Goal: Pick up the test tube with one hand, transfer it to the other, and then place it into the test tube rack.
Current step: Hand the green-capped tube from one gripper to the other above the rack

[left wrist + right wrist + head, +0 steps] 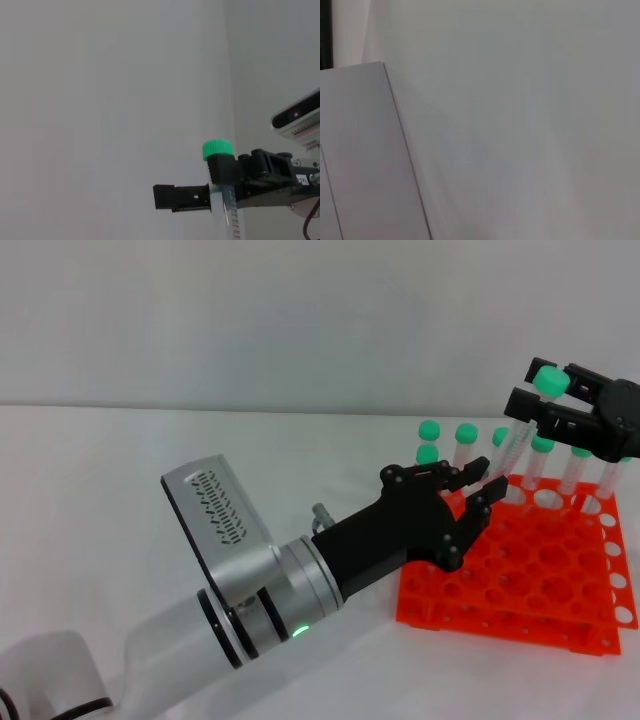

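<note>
The head camera looks forward and down across the white counter [120,450], the orange rack [530,580] at lower right. The left wrist camera faces a blank wall, sharing with the head view the right gripper [220,187] and the green-capped tube [218,150]. The right wrist camera shows only pale surfaces, close up.

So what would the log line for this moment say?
right hand: open around test tube below cap, above rack | left hand: grips the tube | stage: handover under way, placing pending

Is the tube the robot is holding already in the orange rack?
Not yet. The left end effector holds the test tube tilted above the test tube rack.
</note>
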{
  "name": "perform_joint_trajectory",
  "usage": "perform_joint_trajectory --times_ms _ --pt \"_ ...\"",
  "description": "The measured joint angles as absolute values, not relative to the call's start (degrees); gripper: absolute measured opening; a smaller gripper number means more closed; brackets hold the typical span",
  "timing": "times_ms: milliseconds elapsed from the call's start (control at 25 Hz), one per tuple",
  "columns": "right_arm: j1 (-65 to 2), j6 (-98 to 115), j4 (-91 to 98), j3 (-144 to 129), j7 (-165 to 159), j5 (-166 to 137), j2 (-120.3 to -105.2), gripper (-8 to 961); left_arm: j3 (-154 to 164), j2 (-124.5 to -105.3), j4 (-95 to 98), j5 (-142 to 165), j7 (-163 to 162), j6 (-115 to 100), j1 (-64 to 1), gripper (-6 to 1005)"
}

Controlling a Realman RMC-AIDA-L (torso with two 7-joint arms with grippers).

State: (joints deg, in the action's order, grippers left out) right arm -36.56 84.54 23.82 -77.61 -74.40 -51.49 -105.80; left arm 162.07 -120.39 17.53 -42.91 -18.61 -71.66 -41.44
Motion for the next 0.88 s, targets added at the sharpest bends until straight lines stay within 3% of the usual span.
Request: perform_joint_trajectory --times_ms 120,560,760,880 --pt "-36.37 85.04 23.84 -77.56 -74.41 -51.5 -105.8 814 161.99 -120.3 17.65 -42.9 -18.57 -71.96 -41.14 190" --pt "-36.33 86.02 23.88 -77.54 -74.11 -51.46 -106.2 600 161.46 -120.26 18.23 -43.38 -18.52 -72.03 -40.5 191" --pt "-36.39 85.9 24.23 -77.69 -73.98 -51.49 -106.4 390 161.45 -120.23 18.21 -43.4 -18.47 -71.89 -40.6 191" --pt "-36.01 86.01 24.85 -77.55 -73.44 -51.52 -106.52 342 161.13 -120.13 17.91 -43.43 -18.12 -71.89 -40.55 191"
